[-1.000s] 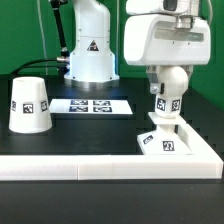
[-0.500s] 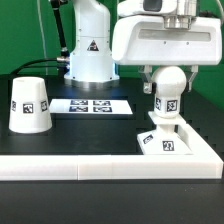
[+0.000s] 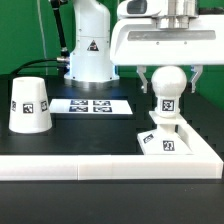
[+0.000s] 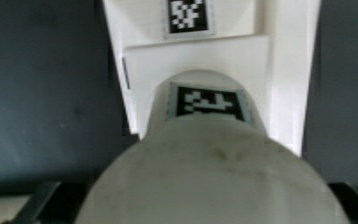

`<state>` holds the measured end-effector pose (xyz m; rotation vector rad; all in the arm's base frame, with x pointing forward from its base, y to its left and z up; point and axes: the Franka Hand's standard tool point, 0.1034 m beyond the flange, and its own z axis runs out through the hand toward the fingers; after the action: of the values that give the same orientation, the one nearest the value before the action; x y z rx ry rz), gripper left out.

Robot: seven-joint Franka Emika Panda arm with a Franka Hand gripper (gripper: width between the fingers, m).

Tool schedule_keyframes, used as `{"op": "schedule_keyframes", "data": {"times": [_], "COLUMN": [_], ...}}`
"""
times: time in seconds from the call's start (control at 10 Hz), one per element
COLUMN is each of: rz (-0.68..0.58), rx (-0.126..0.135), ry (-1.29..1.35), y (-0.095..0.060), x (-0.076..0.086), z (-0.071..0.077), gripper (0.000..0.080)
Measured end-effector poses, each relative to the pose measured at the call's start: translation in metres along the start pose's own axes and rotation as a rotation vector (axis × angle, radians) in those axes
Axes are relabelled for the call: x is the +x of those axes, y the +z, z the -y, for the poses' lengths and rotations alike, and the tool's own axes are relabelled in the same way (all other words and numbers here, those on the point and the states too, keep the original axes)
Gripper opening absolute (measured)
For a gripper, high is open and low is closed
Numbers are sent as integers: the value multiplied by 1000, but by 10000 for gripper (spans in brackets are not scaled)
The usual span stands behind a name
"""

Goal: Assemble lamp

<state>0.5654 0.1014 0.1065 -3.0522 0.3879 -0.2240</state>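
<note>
Gripper: you see the gripper hanging over the right side of the table, pointing straight down. Its jaws stand apart, with one of the fingers on each side of the bulb's round head. You cannot tell from either view whether the pads touch the head.
Bulb: the bulb stands upright on its short stem in the middle of the base, with a tag facing you in the exterior view. In the wrist view you look down on its rounded top, which fills much of the picture, with a dark fingertip on either side.
Base: the base lies flat at the near right, tucked into the corner of the wall, with tags on its sloped sides.
Shade: the shade sits on the table at the left, wide mouth down and narrow end up. Its tag faces you, and it is well apart from the bulb and base.
Marker board: the marker board lies flat between the shade and the bulb, a little farther back, just in front of the arm's mount.
Wall: the wall runs along the near edge and turns back along the right side.
Lamp so far: you have the bulb on the base; the shade is not yet on.
</note>
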Motion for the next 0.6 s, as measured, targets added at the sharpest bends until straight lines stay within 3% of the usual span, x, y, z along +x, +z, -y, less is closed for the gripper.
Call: {"op": "schedule_keyframes", "data": {"times": [0.6], "rz": [18], "rx": [26], "ry": [383], "y": [1], "x": [0], "z": [-2], "gripper": [576]}}
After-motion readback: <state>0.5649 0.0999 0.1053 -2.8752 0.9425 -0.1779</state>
